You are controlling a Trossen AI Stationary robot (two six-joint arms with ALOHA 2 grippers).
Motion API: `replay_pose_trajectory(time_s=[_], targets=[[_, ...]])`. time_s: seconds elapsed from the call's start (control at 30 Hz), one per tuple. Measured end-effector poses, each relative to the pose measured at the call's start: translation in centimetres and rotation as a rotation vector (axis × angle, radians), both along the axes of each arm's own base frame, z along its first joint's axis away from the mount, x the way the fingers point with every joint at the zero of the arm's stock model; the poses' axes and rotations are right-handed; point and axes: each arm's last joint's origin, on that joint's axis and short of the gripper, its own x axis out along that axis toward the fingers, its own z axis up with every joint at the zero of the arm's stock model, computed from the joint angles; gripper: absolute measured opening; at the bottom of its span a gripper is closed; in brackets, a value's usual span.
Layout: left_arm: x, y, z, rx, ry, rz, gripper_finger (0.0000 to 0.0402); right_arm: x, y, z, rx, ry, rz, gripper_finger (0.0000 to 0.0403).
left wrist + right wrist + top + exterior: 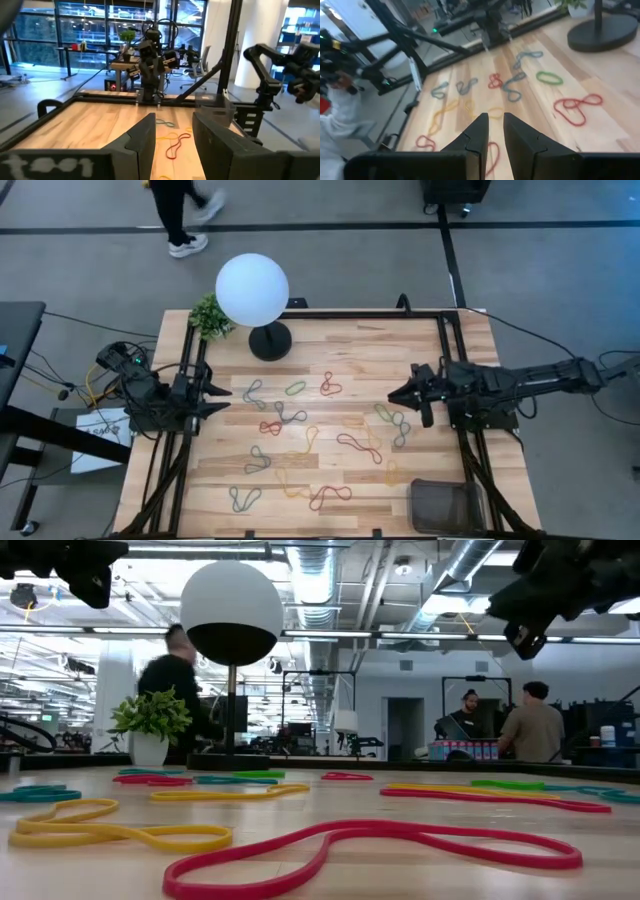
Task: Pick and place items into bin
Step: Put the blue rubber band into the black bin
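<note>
Since every rubber band still lies out on the wooden table (330, 340) and the bin (445, 505) looks empty, the job seems to have hardly started, and all the picking is left to do. The table is the biggest thing, made of pale smooth planks with a black frame. Next comes the white globe lamp (252, 288), round as a ball on a flat black foot, with a little leafy plant (209, 315) beside it. The bin is a small dark box with see-through plastic walls, sitting at the table's near right corner, well away from most bands. The left gripper (225, 400) hangs over the table's left edge with its fingers spread apart and nothing in them. The right gripper (395, 395) hangs over the right side, fingers nearly together, holding nothing. Smallest are the rubber bands (345, 445): thin, bendy loops in red, yellow, green and grey-blue, many twisted into figure-eights, scattered across the middle.
</note>
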Motion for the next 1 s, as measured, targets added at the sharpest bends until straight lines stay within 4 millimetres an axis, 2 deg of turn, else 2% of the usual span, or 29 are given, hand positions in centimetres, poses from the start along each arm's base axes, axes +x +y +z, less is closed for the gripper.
replay_pose_trajectory(time_s=[0.13, 0.27, 0.47, 0.67, 0.83, 1.0], targets=[[0.2, 0.0, 0.1, 0.017, 0.045, 0.026, 0.0119, 0.8, -0.1, -0.9, -0.018, 0.071, 0.001, 0.0053], [-0.2, 0.4, 2.6, -0.002, 0.126, 0.071, 0.0119, 1.2, 0.3, -1.3, 0.071, 0.226, 0.062, 0.0053], [0.8, -0.3, 5.7, 0.073, 0.231, 0.121, 0.0119, 1.5, 0.8, -1.2, 0.177, 0.57, -0.015, 0.0053], [2.8, -1.7, 5.1, 0.162, 0.318, 0.121, 0.0119, 2.1, 1.9, -3.5, 0.27, 0.819, -0.094, 0.0053], [4.0, -2.7, 4.4, 0.202, 0.375, 0.119, 0.0119, 2.5, 2.5, -5.7, 0.233, 0.996, -0.117, 0.0053], [4.8, -3.2, 3.9, 0.234, 0.413, 0.122, 0.0119, 2.8, 2.1, -7.1, 0.181, 1.09, -0.18, 0.0053]])
